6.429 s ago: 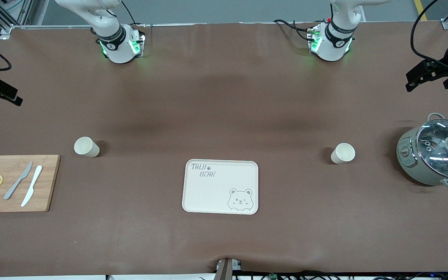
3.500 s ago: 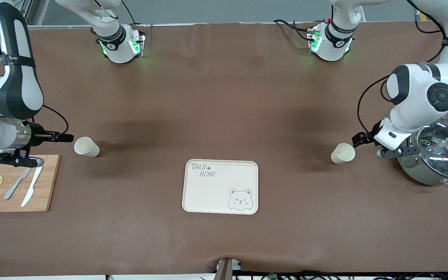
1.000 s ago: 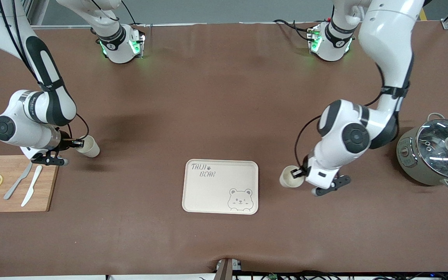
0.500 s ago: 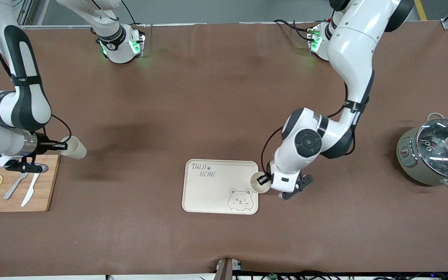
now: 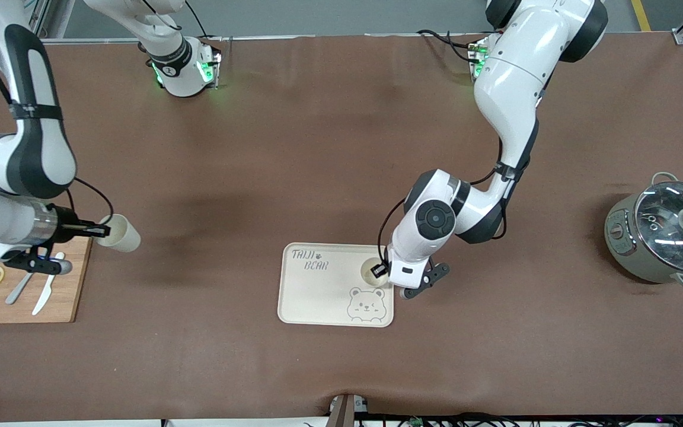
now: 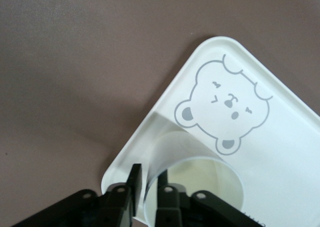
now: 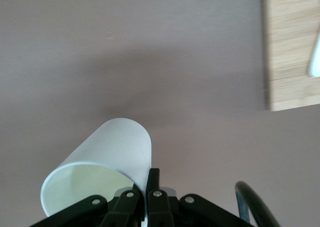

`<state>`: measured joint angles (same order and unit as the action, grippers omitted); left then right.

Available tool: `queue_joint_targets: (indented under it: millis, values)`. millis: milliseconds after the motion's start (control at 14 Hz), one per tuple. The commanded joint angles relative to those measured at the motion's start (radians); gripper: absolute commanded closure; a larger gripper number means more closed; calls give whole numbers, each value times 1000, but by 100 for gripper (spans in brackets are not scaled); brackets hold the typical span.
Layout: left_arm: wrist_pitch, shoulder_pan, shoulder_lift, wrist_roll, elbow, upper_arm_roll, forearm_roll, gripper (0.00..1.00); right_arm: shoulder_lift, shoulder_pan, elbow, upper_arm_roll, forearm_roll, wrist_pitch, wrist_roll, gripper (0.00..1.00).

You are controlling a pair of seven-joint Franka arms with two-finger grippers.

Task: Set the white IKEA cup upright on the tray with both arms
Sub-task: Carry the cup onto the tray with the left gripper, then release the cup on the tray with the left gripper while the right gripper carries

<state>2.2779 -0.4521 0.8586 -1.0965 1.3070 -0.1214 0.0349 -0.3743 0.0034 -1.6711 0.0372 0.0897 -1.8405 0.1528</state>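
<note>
Front view shows the brown desk (image 5: pixel 341 148) carrying everything, and on it we have two cups in play, one in each hand. Our left arm (image 5: pixel 510 89) reaches down from its base to the cream tray (image 5: pixel 312 296), which lies near the middle of the desk. The left hand (image 5: pixel 379 271) is over the tray's edge toward the left arm's end, just above the printed bear (image 5: pixel 366 305). Its fingers are opening on either side of the rim wall of one white cup (image 5: pixel 372 273), mouth turned up toward the front camera.

In the left wrist view that cup (image 6: pixel 192 182) sits low against the tray (image 6: pixel 290 152) beside the bear (image 6: pixel 225 104), though we cannot tell whether its base touches yet. To do this step well, we judge the cup should be lowered straight until its base rests flat inside the raised rim, then let go without dragging.

Our right arm (image 5: pixel 21 154) holds the second cup (image 5: pixel 119 233) in the right hand (image 5: pixel 97 229), over the desk beside the wooden cutting board (image 5: pixel 69 284). The right wrist view shows this cup (image 7: pixel 102 159) tilted, one wall nipped between closed fingers. We should turn it upright before bringing it over, and set it well apart from the first.
</note>
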Motion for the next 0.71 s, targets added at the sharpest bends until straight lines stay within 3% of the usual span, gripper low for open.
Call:
queue_joint_targets:
  millis: [0, 71, 286, 500, 643]
  values:
    - [-12, -22, -6, -2, -32, 26, 5, 0, -55, 75, 76, 3, 97, 21, 166, 100]
    - [-23, -25, -35, 0, -32, 41, -13, 0, -76, 98, 105, 4, 141, 21, 201, 100]
    - [-109, 16, -139, 21, -32, 49, -93, 0, -155, 191, 189, 1, 162, 14, 421, 100]
    - [-233, 99, -252, 217, -15, 52, -119, 0, -248, 273, 267, 3, 269, -2, 579, 100]
    - [-306, 171, -312, 352, -14, 55, -121, 0, -274, 306, 278, 3, 283, -67, 631, 100]
